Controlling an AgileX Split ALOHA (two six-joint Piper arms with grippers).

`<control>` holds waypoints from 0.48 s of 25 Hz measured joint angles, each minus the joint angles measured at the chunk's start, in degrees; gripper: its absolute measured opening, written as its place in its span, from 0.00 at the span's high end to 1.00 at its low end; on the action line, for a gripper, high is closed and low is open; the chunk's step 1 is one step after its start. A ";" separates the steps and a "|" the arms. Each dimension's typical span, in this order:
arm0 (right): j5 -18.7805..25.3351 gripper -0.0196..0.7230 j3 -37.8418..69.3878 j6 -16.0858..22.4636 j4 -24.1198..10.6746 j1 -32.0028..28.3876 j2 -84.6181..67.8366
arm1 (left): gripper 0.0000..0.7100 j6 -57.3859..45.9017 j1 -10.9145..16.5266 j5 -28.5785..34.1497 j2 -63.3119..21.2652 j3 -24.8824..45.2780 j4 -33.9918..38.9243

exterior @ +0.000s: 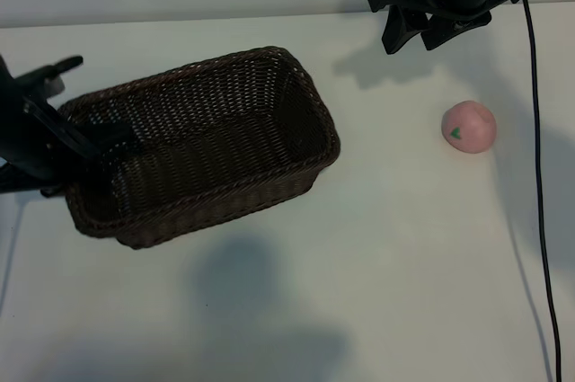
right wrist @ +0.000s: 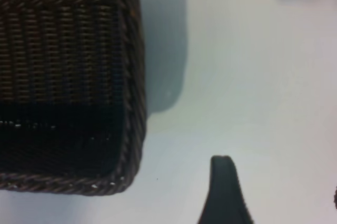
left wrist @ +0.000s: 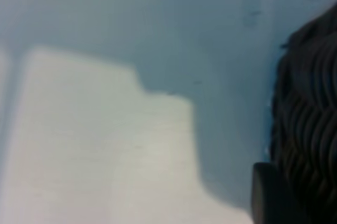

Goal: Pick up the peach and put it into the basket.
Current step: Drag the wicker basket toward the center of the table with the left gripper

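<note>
**Peach Waiting on the Desk as One Gripper Is Taking Hold of the Basket Rim**

The peach [exterior: 469,126] is sitting alone on the white desk [exterior: 377,265], a short way below and just to the right of the right gripper [exterior: 420,31], which is hanging over the far edge with its jaws spread and nothing between them; the basket [exterior: 198,144] is lying well to that gripper's left, empty as far as can be seen; at the basket's near-left end the left gripper [exterior: 94,141] is narrowing its jaws over the braided rim, though whether it is actually pinching the wicker cannot be told; the fruit is looking small, light and smoothly round, probably a firm toy, so it is likely to roll or squirt out of a shallow pinch; taking it across its widest middle from above seems the safest hold.
</note>
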 joint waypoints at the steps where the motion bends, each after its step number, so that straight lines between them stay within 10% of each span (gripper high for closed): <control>1: 0.05 0.31 0.00 0.00 0.00 0.00 0.00 | 0.77 1.36 0.45 -0.20 -0.62 0.00 -1.89; 12: 0.11 0.31 0.00 0.00 0.00 0.00 0.00 | 0.77 25.28 4.47 3.07 -1.62 -1.42 -19.52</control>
